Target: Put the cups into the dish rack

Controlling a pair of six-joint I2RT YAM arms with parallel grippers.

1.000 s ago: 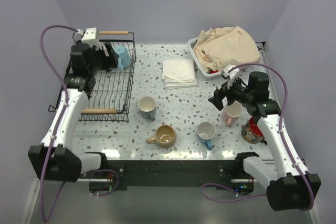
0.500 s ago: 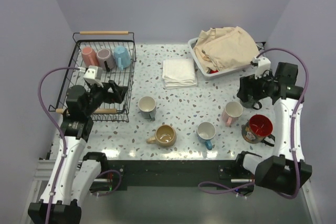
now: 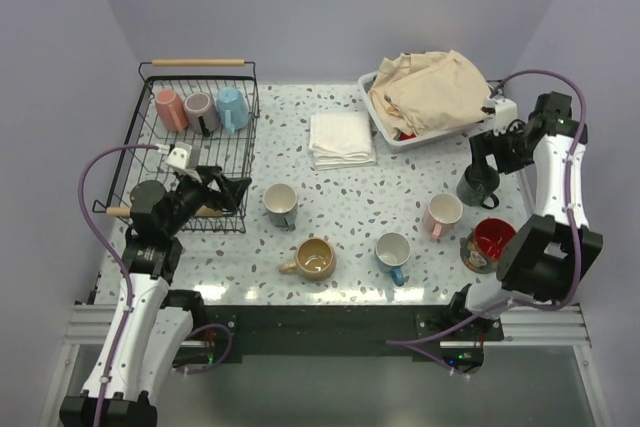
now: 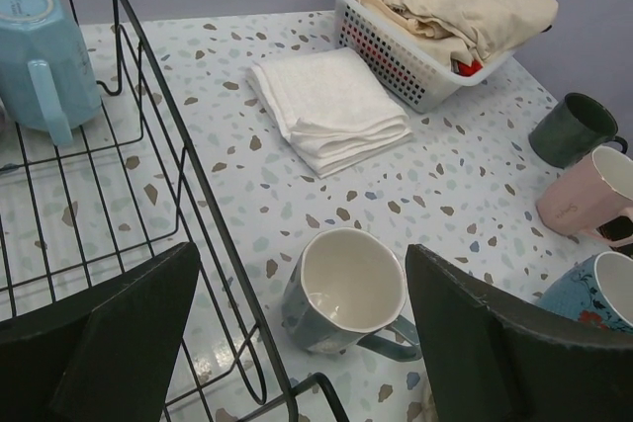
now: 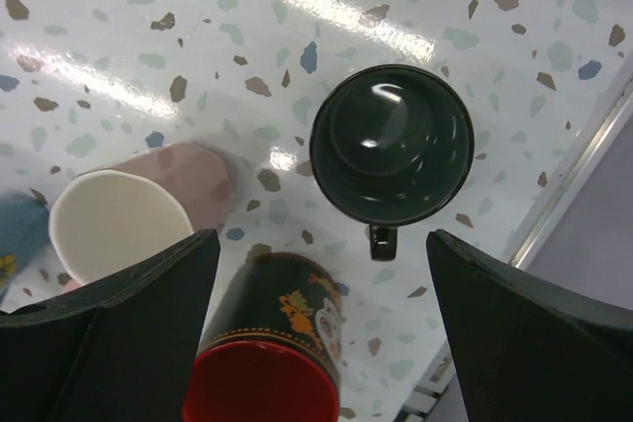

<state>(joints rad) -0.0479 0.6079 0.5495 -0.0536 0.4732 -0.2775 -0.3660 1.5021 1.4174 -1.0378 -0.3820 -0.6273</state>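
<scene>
My left claw (image 4: 302, 269) is spread wide and grips nothing. It hangs over the near right corner of the rack (image 3: 250, 147), aimed at the grey mug (image 4: 341, 303), which stands upright on the table just beside the wire. One finger (image 4: 109, 343) sits above the rack itself, so if I drop straight down it could snag the wire and shove the rack instead of straddling the mug.

My right claw (image 5: 321, 239) is also open and empty, looking straight down into the dark green mug (image 5: 392, 145) near the table's right edge. Its handle points toward the red-lined mug (image 5: 267, 353), and the pale pink mug (image 5: 124, 224) is close by. A wide descent there risks clipping one of those neighbours and tipping it. The glaze looks slick, so a pinch on the rim may slip.

Three mugs lie in the far end of the rack: pink (image 3: 167, 107), mauve (image 3: 200, 110) and light blue (image 3: 232, 107). Also loose on the table are the tan mug (image 3: 314, 259) and the blue-handled one (image 3: 393, 250). By my count six mugs remain out.
</scene>
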